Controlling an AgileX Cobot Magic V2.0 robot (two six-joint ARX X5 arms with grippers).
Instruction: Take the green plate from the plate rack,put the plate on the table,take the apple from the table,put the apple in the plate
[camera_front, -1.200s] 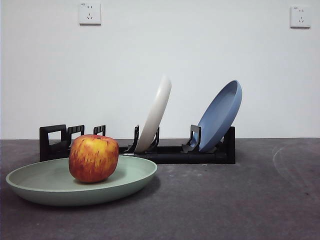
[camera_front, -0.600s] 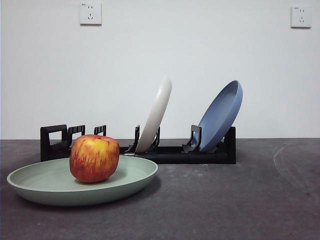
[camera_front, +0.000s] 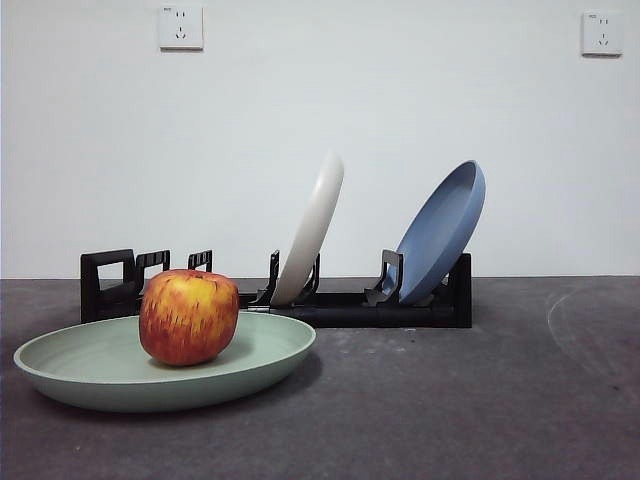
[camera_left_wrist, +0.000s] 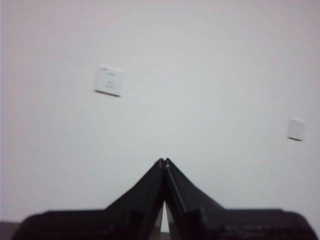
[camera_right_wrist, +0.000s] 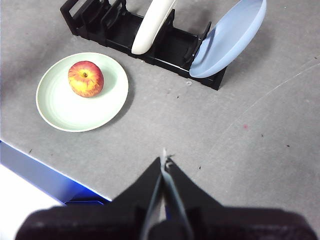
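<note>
The green plate (camera_front: 100, 375) (camera_right_wrist: 65, 107) lies flat on the dark grey table (camera_front: 450, 400) in front of the rack's handle end. On it sits the red and yellow apple (camera_front: 188, 316) (camera_right_wrist: 85, 78), upright with its stem up. Behind them stands the black plate rack (camera_front: 340, 305) (camera_right_wrist: 170, 50). My right gripper (camera_right_wrist: 164, 156) is shut and empty, high above the table's near side, well away from the plate. Pointing at the bare wall, my left gripper (camera_left_wrist: 163, 161) is shut with nothing in it. Neither gripper shows in the front view.
A cream-white plate (camera_front: 312, 232) (camera_right_wrist: 150, 27) and a blue plate (camera_front: 442, 232) (camera_right_wrist: 227, 37) lean in the rack's slots. The table's front edge (camera_right_wrist: 50, 167) runs below the green plate, with a blue and white floor area beyond it. Two wall sockets (camera_front: 181, 27) sit high on the wall.
</note>
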